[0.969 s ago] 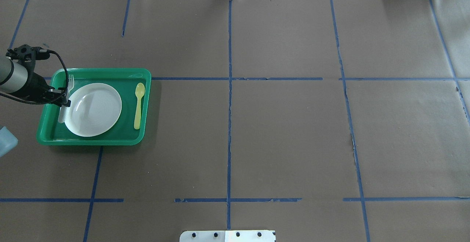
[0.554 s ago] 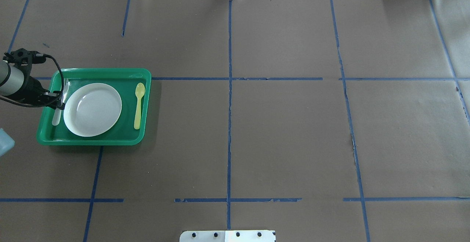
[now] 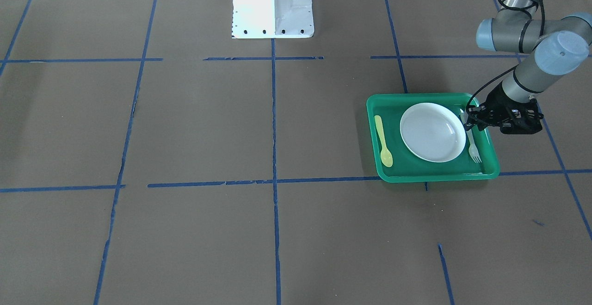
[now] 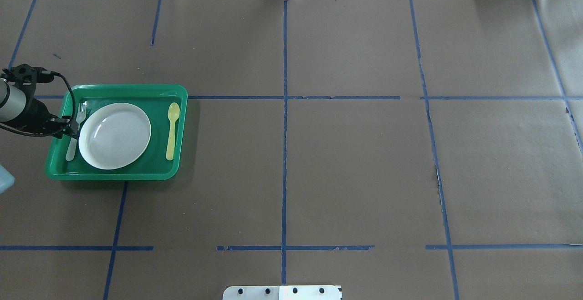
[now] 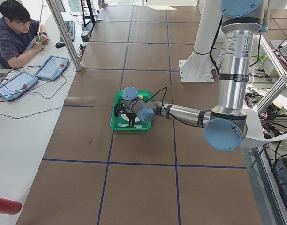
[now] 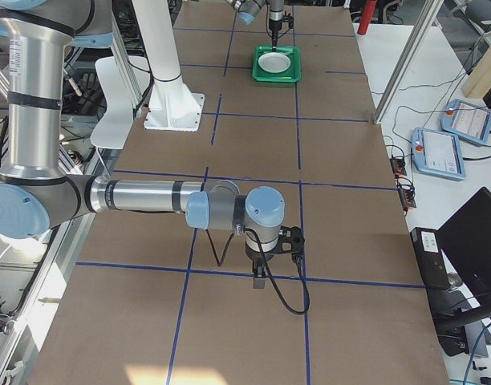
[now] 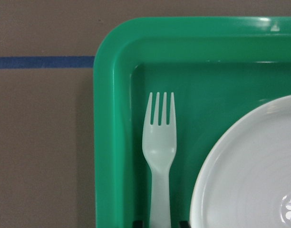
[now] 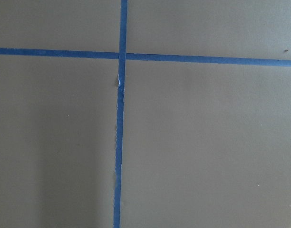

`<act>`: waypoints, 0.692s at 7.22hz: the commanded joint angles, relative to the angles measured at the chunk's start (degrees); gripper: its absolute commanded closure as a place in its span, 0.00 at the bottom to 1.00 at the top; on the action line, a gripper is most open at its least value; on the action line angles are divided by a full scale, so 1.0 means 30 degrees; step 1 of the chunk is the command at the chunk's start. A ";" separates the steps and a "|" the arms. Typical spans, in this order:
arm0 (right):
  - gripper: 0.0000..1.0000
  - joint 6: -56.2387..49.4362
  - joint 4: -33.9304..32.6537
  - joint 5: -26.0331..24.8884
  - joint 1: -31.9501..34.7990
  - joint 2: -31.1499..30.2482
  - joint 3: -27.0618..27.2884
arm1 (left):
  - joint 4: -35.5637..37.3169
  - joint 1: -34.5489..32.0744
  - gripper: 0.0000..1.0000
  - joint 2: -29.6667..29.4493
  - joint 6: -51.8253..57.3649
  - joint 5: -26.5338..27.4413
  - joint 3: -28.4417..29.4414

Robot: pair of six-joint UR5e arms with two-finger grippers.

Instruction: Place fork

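The fork (image 7: 159, 142) lies flat in the green tray (image 4: 114, 175), at the white plate's (image 4: 115, 136) nine o'clock seen from overhead, tines toward twelve. The left gripper (image 4: 74, 129) straddles its handle, jaws parted and holding nothing. The right gripper (image 6: 260, 281) hangs over the table (image 6: 342, 200), well apart; I cannot tell how its jaws stand.

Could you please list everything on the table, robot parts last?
green plastic tray: one, green, robot's left side
round white plate: one, white, centred in the tray
pale whitish plastic fork: one, whitish, flat in tray, left of plate
yellow plastic spoon: one, yellow, in tray, right of plate
brown paper table cover: one, brown, beneath the tray
blue tape lines: several, blue, gridding the paper
left gripper: one, black, open astride the fork's handle
right gripper: one, black, over bare paper
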 commanded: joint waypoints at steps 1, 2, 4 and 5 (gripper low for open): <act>0.00 0.0000 0.0000 0.0000 0.0000 0.0000 0.0001 | 0.0084 -0.0483 0.00 -0.0046 0.0053 -0.0141 -0.0142; 0.00 0.0000 0.0000 0.0000 0.0000 0.0000 0.0001 | 0.0171 -0.1010 0.00 -0.0046 0.0083 -0.0172 -0.0201; 0.00 0.0000 0.0000 0.0000 0.0000 0.0000 0.0001 | 0.0289 -0.3111 0.00 0.0767 0.2559 -0.0172 -0.0580; 0.00 0.0000 0.0000 0.0000 0.0000 0.0000 0.0001 | 0.0638 -0.4140 0.00 0.1325 0.4604 -0.0230 -0.0727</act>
